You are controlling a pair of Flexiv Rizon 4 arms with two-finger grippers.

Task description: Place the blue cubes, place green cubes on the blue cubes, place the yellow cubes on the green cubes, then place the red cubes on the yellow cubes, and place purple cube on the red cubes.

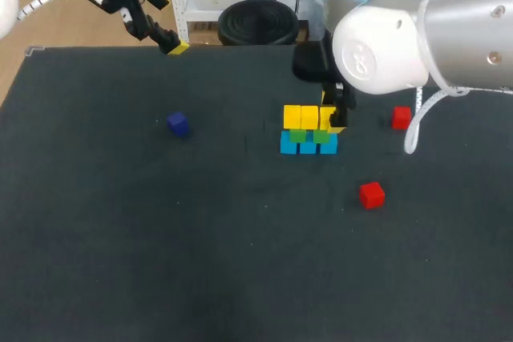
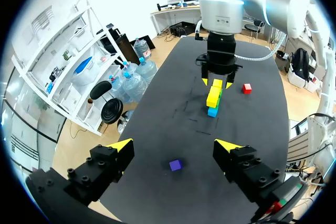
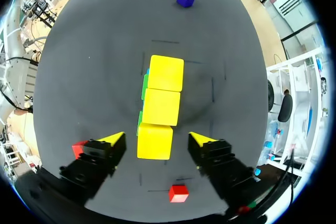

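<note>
The stack (image 1: 309, 130) of small, solid, hard-looking cubes stands a little right of the middle of the dark matte desk (image 1: 120, 238), toward its far edge. Three light blue cubes (image 1: 308, 146) sit in a row on the desk. The green cubes (image 1: 298, 135) rest on them, and three yellow cubes (image 3: 161, 107) run along the top, touching side by side. I count two green ones for certain; a third may be hidden behind the arm.

The right pincer (image 3: 157, 139) hangs over the end of the stack nearest the right edge. Its fingers stand wide apart on either side of the last yellow cube, with a gap on both sides, and they grip nothing.

Two red cubes (image 1: 371, 195) lie loose. One is in front of the stack toward the near edge, and the other red cube (image 1: 401, 118) is beside the stack toward the right edge. The single purple cube (image 1: 178, 123) sits left of the middle, well apart from the stack. The left pincer (image 2: 175, 148) is over the far edge at the left, spread wide and empty.

The cubes look light, rigid and smooth-faced, so a firm, centred pinch from above on two opposite flat sides should hold them. The stack seems merely balanced, and a sideways nudge could shift its tiers. The red cubes look due next, and each will likely need a gentle, square set-down.
</note>
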